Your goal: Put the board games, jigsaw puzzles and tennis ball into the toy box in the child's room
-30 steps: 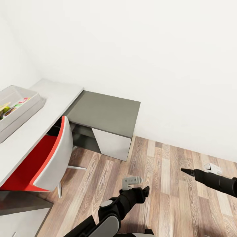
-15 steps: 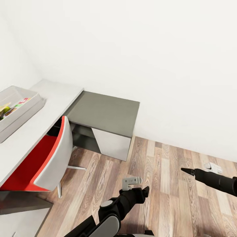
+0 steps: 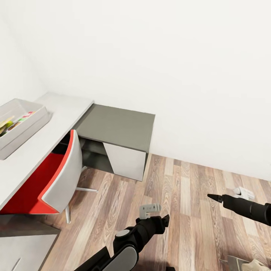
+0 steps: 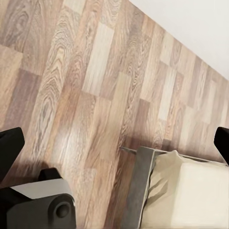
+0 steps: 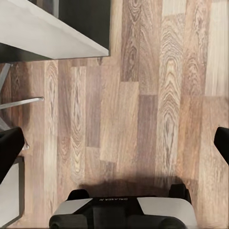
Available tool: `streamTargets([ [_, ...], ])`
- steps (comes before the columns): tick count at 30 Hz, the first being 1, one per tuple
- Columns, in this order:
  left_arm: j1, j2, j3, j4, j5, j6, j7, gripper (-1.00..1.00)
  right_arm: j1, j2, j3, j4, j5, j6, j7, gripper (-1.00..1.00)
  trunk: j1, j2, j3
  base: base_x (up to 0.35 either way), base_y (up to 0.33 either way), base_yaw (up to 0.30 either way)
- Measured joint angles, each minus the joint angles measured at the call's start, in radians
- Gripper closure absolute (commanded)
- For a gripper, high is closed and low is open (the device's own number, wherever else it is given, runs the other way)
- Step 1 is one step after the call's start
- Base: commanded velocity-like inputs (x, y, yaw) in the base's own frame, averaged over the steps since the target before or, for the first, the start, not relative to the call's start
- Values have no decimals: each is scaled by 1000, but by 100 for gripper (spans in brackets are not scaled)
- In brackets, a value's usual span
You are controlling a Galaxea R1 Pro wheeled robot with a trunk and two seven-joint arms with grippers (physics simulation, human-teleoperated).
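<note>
Both of my grippers are empty with the fingers spread apart: the left gripper (image 3: 155,212) and the right gripper (image 3: 226,195) hang low over the wooden floor (image 3: 180,203). I judge this is because I am travelling between places, so nothing is carried. On the table (image 3: 64,113) at my left stands the toy box (image 3: 35,122); some colourful flat things lie inside, but which toys I cannot tell. A corner of the bed (image 4: 186,191) is near.

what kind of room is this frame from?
Likely a child's bedroom or study: a long white table joined to a dark-grey section, a red-and-white chair tucked under it, a toy box holding colourful items, wood-plank floor.
</note>
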Motion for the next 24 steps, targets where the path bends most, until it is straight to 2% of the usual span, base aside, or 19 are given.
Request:
streamTargets([
  [7, 4, 1, -1, 37, 2, -7, 0, -100, 20, -6, 2, 91, 20, 8, 0, -100, 0, 0, 11, -26, 0, -18],
  [10, 10, -6, -2, 116, 7, -33, 0, -100, 39, -7, 18, 149, 64, 8, 2, -100, 0, 0, 16, -10, 0, -37],
  [11, 10, -7, -2, 117, 7, -33, 0, -100, 40, -7, 18, 149, 63, 8, 2, -100, 0, 0, 18, -8, 0, -47],
  [15, 15, -30, 1, 256, 17, -78, 9, -100, 66, -2, 70, 189, 150, 6, 5, -100, 0, 0, 24, -5, 0, -60],
  [16, 15, -30, 1, 258, 17, -78, 9, -100, 66, -2, 71, 189, 151, 6, 5, -100, 0, 0, 26, -3, 0, -71],
  [19, 26, -40, 3, 355, 42, -96, 13, -100, 91, 2, 117, 207, 206, 2, 7, -100, 0, 0, 31, -2, 0, -84],
  [23, 63, -40, 5, 452, 93, -107, 16, -100, 127, 5, 185, 240, 244, -20, 9, -100, 0, 0, 37, -1, 0, -97],
  [24, 64, -40, 5, 453, 92, -107, 16, -100, 128, 5, 185, 241, 245, -21, 9, -100, 0, 0, 39, -1, 0, -102],
])
